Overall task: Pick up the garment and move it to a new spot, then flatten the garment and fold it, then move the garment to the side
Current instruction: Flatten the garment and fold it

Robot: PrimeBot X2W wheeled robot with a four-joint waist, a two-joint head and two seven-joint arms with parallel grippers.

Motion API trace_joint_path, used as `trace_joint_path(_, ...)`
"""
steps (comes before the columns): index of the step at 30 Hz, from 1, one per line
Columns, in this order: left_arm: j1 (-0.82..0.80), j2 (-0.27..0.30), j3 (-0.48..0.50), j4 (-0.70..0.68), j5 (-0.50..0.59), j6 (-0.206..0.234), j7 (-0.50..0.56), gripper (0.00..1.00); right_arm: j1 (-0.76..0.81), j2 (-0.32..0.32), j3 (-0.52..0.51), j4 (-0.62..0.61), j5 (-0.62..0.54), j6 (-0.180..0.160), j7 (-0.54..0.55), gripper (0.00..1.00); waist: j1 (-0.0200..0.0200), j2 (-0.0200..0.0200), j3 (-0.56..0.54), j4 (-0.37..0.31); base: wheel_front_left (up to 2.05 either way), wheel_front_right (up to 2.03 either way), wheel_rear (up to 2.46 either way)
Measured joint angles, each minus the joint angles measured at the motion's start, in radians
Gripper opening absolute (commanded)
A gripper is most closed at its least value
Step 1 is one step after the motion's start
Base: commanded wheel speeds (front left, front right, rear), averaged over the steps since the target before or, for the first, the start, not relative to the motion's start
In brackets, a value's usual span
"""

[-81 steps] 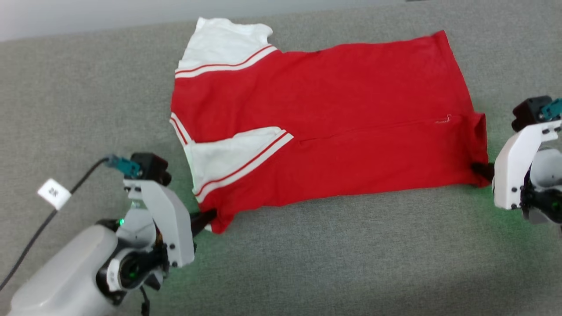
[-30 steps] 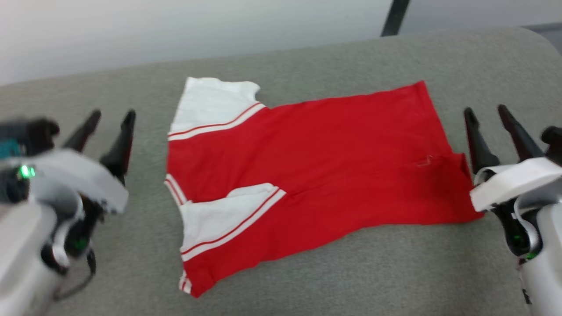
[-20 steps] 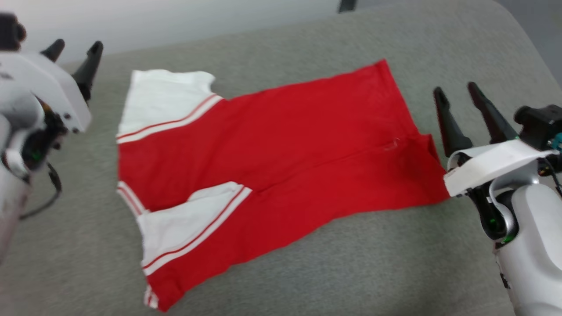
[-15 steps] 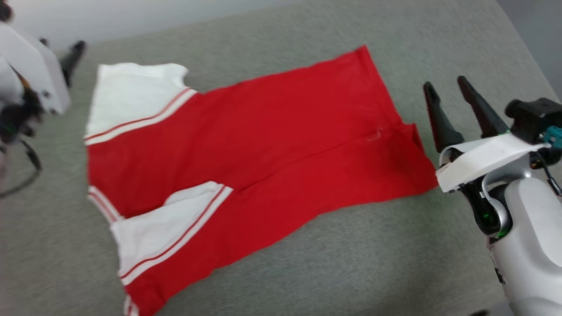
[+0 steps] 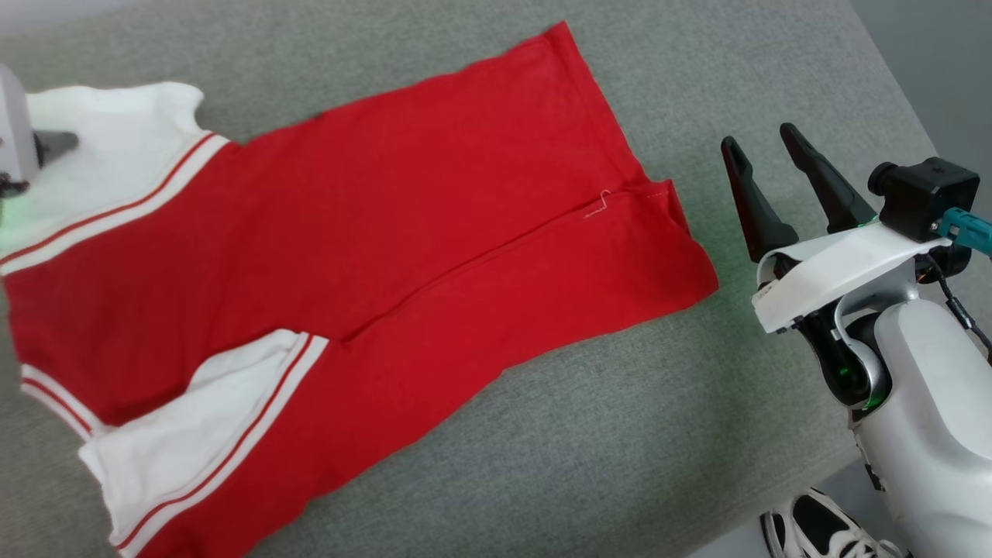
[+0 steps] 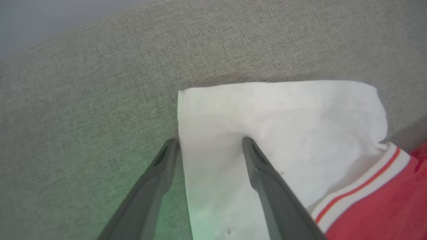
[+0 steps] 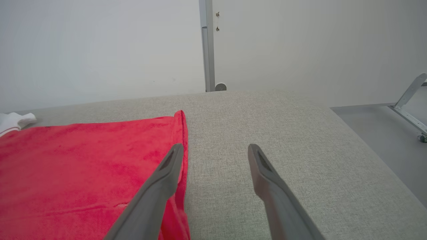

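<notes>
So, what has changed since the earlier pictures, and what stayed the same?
Both grippers left the jersey's near corners and now stand open. The left gripper went to the far white sleeve, straddling its edge; the right gripper hangs beside the hem. The jersey stayed folded flat on the grey fabric surface; the head camera turned.

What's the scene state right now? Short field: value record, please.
surface: grey fabric surface
garment: red garment spread flat, near long side folded over, one white sleeve lying on the red
left gripper: left gripper open, fingers straddling the edge of the far white sleeve; contact unclear
right gripper: right gripper open, empty, beside the hem end, off the cloth
other: shoe at the lower right of the head view
</notes>
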Motion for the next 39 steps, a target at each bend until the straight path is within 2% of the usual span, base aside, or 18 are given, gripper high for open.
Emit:
trace_joint_path(8, -0.028, -0.007, -0.016, 0.031, -0.001, -0.007, 0.011, 1.00, -0.007, -0.009, 0.017, 0.011, 0.017, 0.000, -0.008, 1.00, 0.0000, 0.0000, 0.021, -0.016, 0.00, 0.00, 0.00)
trace_joint_path(9, -0.030, -0.010, -0.016, 0.030, -0.008, -0.008, 0.014, 0.79, -0.007, -0.012, 0.016, 0.012, 0.018, 0.000, -0.008, 1.00, 0.0000, 0.0000, 0.021, -0.013, 0.00, 0.00, 0.00)
trace_joint_path(10, -0.030, -0.013, -0.017, 0.030, -0.010, -0.009, 0.014, 0.51, -0.007, -0.015, 0.017, 0.013, 0.020, 0.000, -0.007, 1.00, 0.0000, 0.0000, 0.021, -0.010, 0.00, 0.00, 0.00)
trace_joint_path(11, -0.029, -0.017, -0.017, 0.028, -0.016, -0.009, 0.014, 0.11, -0.010, -0.018, 0.019, 0.014, 0.025, 0.000, -0.001, 1.00, 0.0000, 0.0000, 0.020, -0.007, 0.00, 0.00, 0.00)
trace_joint_path(12, -0.029, -0.022, -0.018, 0.027, -0.023, -0.010, 0.014, 0.00, -0.017, -0.023, 0.022, 0.013, 0.026, 0.000, 0.004, 1.00, 0.0000, 0.0000, 0.020, -0.004, 0.00, 0.00, 0.00)
trace_joint_path(15, -0.029, -0.036, -0.030, 0.016, -0.021, -0.013, -0.002, 0.00, -0.050, -0.037, 0.041, 0.005, 0.035, 0.000, 0.034, 1.00, 0.0000, -0.0001, 0.021, 0.008, 0.00, 0.00, 0.00)
trace_joint_path(18, -0.030, -0.044, -0.040, 0.005, -0.022, -0.013, -0.014, 0.00, -0.091, -0.055, 0.087, -0.008, 0.046, 0.000, 0.119, 1.00, 0.0000, 0.0000, 0.023, 0.024, 0.00, 0.00, 0.00)
trace_joint_path(23, -0.041, -0.063, -0.066, -0.032, -0.028, -0.013, -0.027, 0.00, -0.227, -0.102, 0.190, -0.015, 0.083, 0.000, 0.341, 1.00, 0.0000, 0.0000, 0.031, 0.057, 0.00, 0.00, 0.00)
trace_joint_path(29, -0.045, -0.096, -0.102, -0.084, -0.049, -0.013, -0.054, 0.00, -0.409, -0.142, 0.304, 0.076, 0.165, 0.000, 0.636, 1.00, 0.0000, 0.0000, 0.041, 0.107, 0.00, 0.00, 0.00)
trace_joint_path(33, -0.074, -0.107, -0.131, -0.118, -0.056, -0.013, -0.063, 0.00, -0.523, -0.138, 0.303, 0.184, 0.210, 0.000, 0.699, 1.00, 0.0000, 0.0000, 0.060, 0.141, 0.00, 0.00, 0.00)
trace_joint_path(39, -0.118, -0.113, -0.174, -0.159, -0.068, -0.014, -0.076, 0.00, -0.624, -0.114, 0.336, 0.354, 0.215, 0.000, 0.746, 1.00, 0.0000, 0.0000, 0.103, 0.181, 0.00, 0.00, 0.00)
